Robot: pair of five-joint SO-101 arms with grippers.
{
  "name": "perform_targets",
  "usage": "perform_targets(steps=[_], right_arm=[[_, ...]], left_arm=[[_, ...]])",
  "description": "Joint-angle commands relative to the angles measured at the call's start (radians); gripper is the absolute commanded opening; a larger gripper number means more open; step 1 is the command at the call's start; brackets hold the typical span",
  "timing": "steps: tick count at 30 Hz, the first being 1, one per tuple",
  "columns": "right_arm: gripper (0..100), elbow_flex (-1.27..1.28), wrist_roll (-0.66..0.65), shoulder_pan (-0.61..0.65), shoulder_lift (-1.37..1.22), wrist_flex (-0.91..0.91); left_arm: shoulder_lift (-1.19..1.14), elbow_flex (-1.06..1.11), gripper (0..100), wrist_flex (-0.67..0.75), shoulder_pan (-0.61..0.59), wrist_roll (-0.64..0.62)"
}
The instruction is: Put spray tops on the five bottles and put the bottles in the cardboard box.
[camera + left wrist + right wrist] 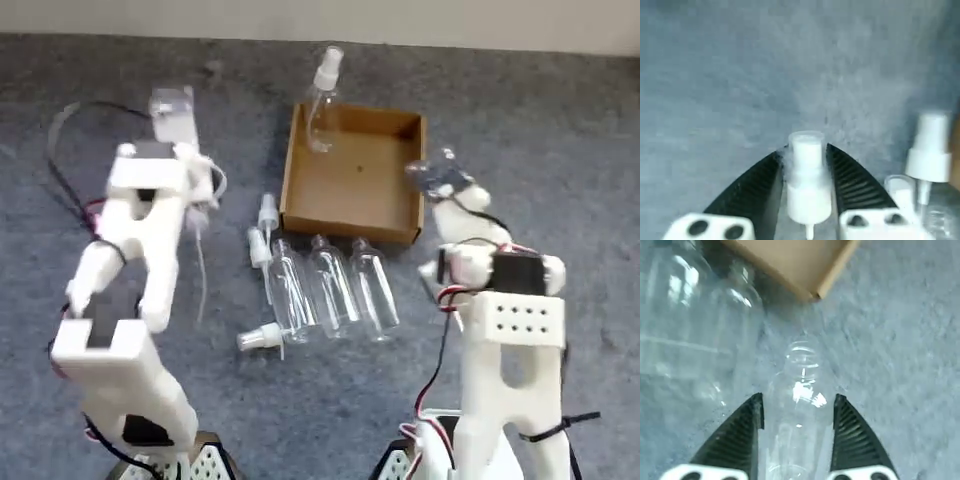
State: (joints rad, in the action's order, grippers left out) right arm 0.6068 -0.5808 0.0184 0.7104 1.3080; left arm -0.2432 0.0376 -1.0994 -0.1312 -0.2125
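— Where is there room to move?
— The grey carpet [560, 150] is bare to the right of the cardboard box [360, 180] and in front of both arms. The box floor holds just one capped bottle [320, 110], which leans over the far wall.
— And the grippers?
— The left gripper [805, 150] is pinched narrow on a spray top [807, 185] with its thin tube hanging down, well to the left of the box. The right gripper [797, 402] clamps a bottle [801, 360] with no top, just beside the box's right wall. In the right wrist view its neck points toward a box corner.
— What stands in the way?
— Three bottles [330, 285] lie side by side right before the box's near wall, necks toward it. Two loose spray tops [267, 212] sit near the box's near left corner. A third spray top [262, 338] lies by the base of the leftmost bottle. Black cables [55, 170] trail left of the left arm.
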Motion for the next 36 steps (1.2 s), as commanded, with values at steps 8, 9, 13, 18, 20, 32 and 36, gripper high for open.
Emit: perform_targets(steps=[8, 9, 13, 18, 20, 32, 36], right_arm=[[0.3, -0.002, 0.381, 0.476, 0.039, -0.364], [0.3, 0.013, 0.388, 0.521, 0.039, -0.401], [0.3, 0.091, 0.391, 0.685, 0.077, -0.455], [0.3, 0.183, 0.391, 0.888, 0.239, -0.455], [0.3, 0.216, 0.388, 0.946, 0.289, -0.458], [0.3, 0.357, 0.388, 0.992, 0.346, -0.549], [0.3, 0.357, 0.390, 0.992, 0.348, -0.549]], left_arm=[[0.684, -0.102, 0, -0.273, -0.131, -0.005], [0.759, -0.082, 0, -0.273, -0.142, -0.006], [1.043, 0.038, 0, -0.264, -0.153, -0.014], [1.360, 0.182, 0, -0.161, -0.143, -0.123], [1.446, 0.254, 0, -0.084, -0.125, -0.175], [1.635, 0.524, 0, 0.112, 0.050, -0.258], [1.633, 0.527, 0, 0.117, 0.050, -0.256]])
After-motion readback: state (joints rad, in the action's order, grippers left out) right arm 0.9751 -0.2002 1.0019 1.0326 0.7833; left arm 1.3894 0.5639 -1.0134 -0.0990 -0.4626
